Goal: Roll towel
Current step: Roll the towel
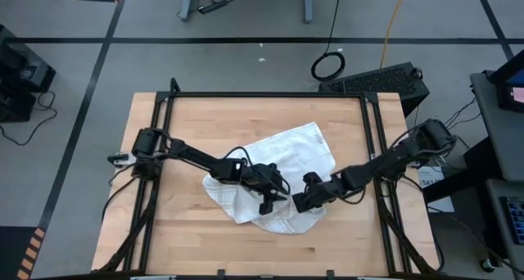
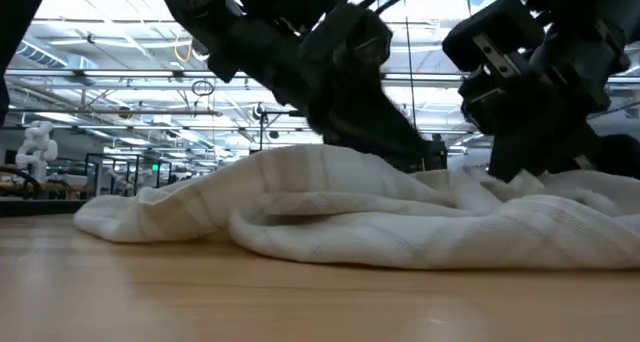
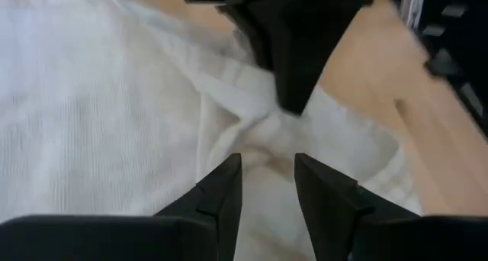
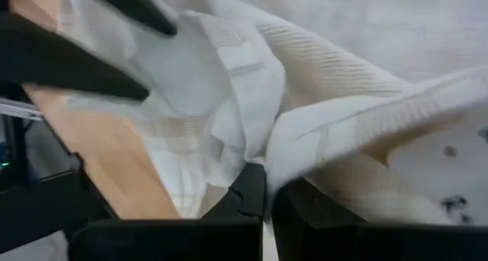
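Since the towel [image 1: 282, 169] is floppy, grab a folded edge; right gripper [image 1: 301, 202] pinches cloth, left gripper [image 1: 274, 200] hovers part-open on it.

No text, label, brand, number or sign can be read in any of the four views — not on the towel [image 1: 278, 178], not on the tabletop [image 1: 205, 116], not on the arms. The grey check lines on the towel are pattern only. Beyond the tabletop's right edge a white sheet [image 1: 431, 182] lies under the right arm's base and a dark panel [image 1: 514, 219] stands nearby — any marks on either are too small to make out.
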